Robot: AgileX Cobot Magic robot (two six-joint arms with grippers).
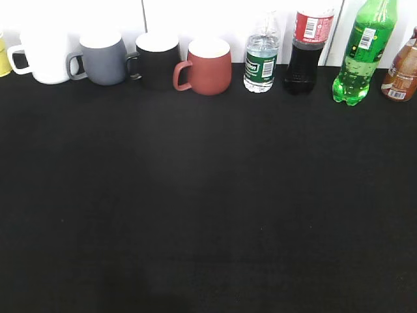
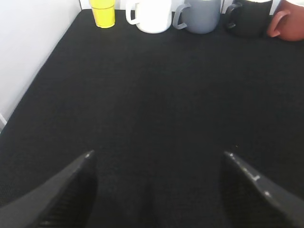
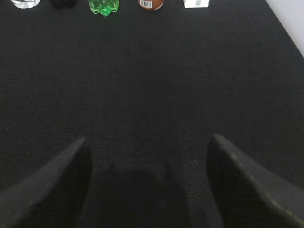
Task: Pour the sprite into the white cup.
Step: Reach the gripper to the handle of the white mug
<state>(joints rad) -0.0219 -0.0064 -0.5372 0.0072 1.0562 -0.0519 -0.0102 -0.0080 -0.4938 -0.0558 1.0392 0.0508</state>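
Sprite: tall translucent bright-green plastic bottle [image 1: 363, 55] with a green-yellow label and white barcode, upright at the far right of the back row on the black cloth-covered counter [image 1: 208, 208], between the dark cola bottle with a red label [image 1: 307, 49] and a brown bottle [image 1: 401, 72] at the frame's edge.
White cup: plain white rounded ceramic mug [image 1: 44, 57], handle to the left, second from the left in the row just beside the grey mug [image 1: 103, 59]; black mug [image 1: 156, 59] and terracotta-red mug [image 1: 207, 65] follow, then a small clear water bottle [image 1: 262, 55].
Left gripper [image 2: 156, 190]: spread wide, nothing between its fingers [image 2: 71, 190], well above bare cloth; the white cup [image 2: 151, 14] stands well ahead at the far edge, slightly left of centre, next to a yellow cup [image 2: 103, 12].
Right gripper [image 3: 149, 185]: equally wide apart and holding nothing; only the sprite's bumpy green base [image 3: 103, 5] shows, far ahead and left of its centre line.
Exterior view: neither gripper appears.
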